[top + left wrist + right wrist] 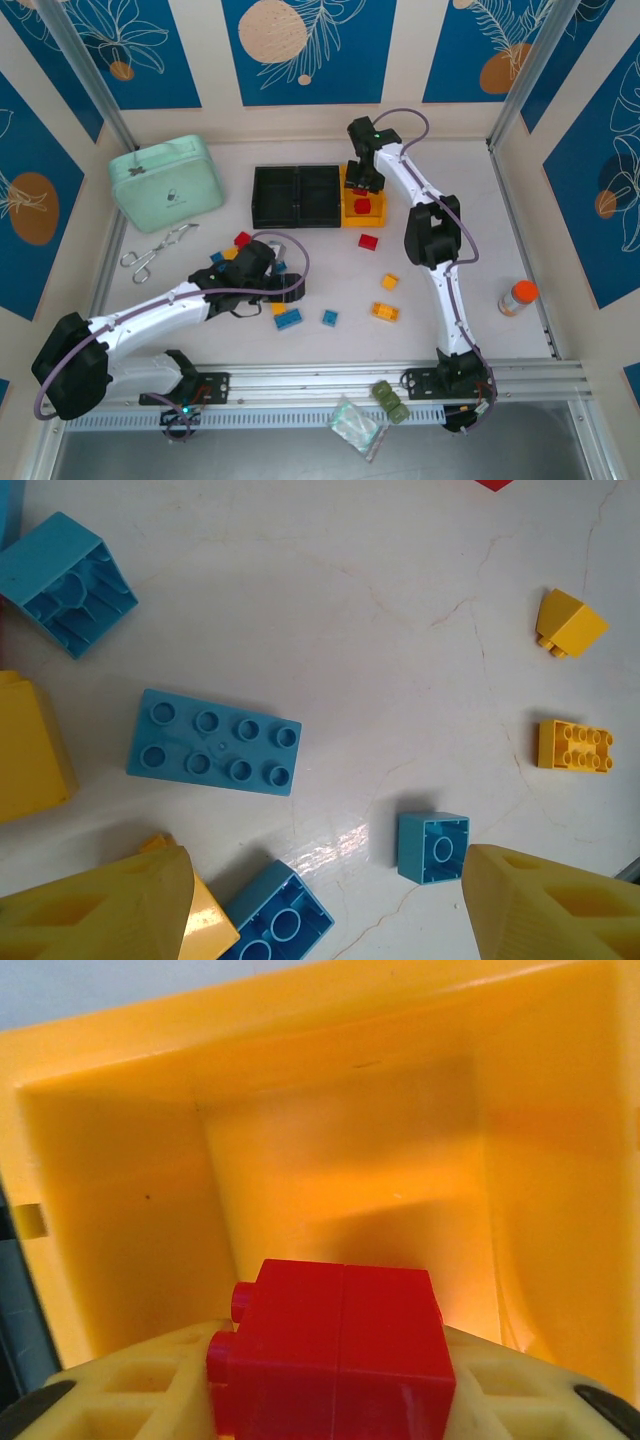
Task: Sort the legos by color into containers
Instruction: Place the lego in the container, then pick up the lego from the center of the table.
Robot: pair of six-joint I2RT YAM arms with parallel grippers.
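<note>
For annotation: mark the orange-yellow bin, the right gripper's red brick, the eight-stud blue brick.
orange-yellow bin point(110, 1220): right wrist view, inner wall.
red brick point(340, 1345): right wrist view, side face.
eight-stud blue brick point(213, 742): left wrist view, studded top.

A pale table point(480, 200) carries a mint-green case point(166, 183) at upper left, metal scissors point(155, 252) just below it, three joined containers point(297, 196) at upper centre, an orange-capped bottle point(517, 298) at right, and loose red, blue and yellow legos point(385, 312) scattered across the middle.
</note>
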